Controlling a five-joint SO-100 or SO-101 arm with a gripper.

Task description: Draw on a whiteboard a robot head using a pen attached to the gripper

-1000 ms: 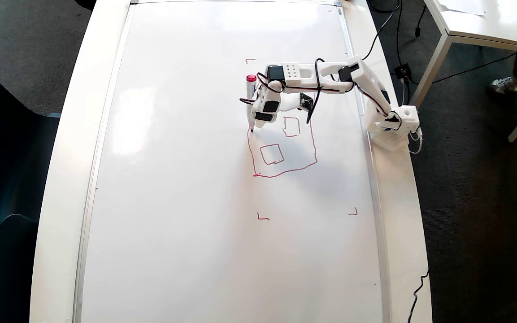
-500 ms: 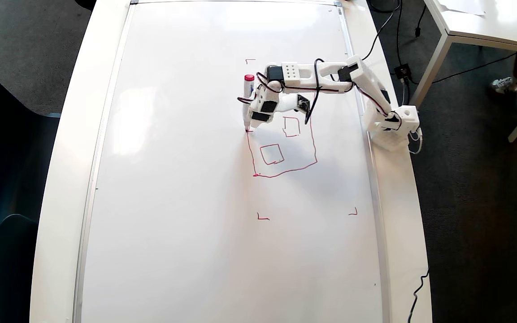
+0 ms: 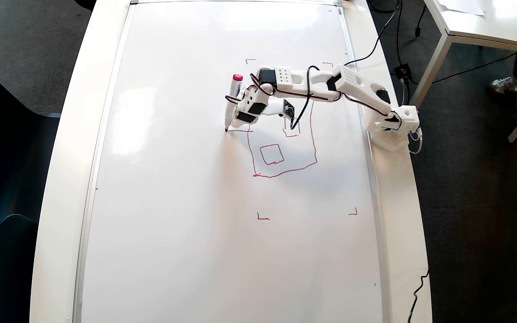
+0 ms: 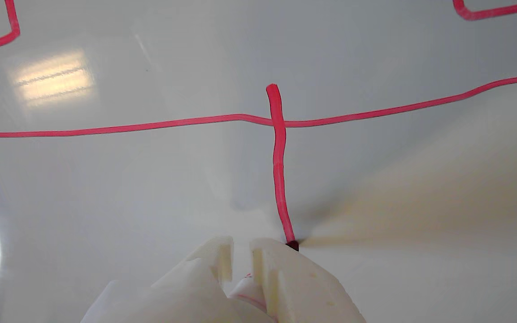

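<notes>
In the overhead view the white 3D-printed gripper [image 3: 240, 117] grasps the slim white-barrelled, red-capped pen [image 3: 231, 102], its dark tip touching the glossy white whiteboard [image 3: 173, 202] just left of the red-line robot head [image 3: 283, 152].

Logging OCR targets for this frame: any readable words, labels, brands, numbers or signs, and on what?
None readable.
The pen: no print legible on its barrel.
The whiteboard: only red marker lines of the robot head and small corner marks, no letters or digits.
The gripper and arm: no visible lettering.
</notes>
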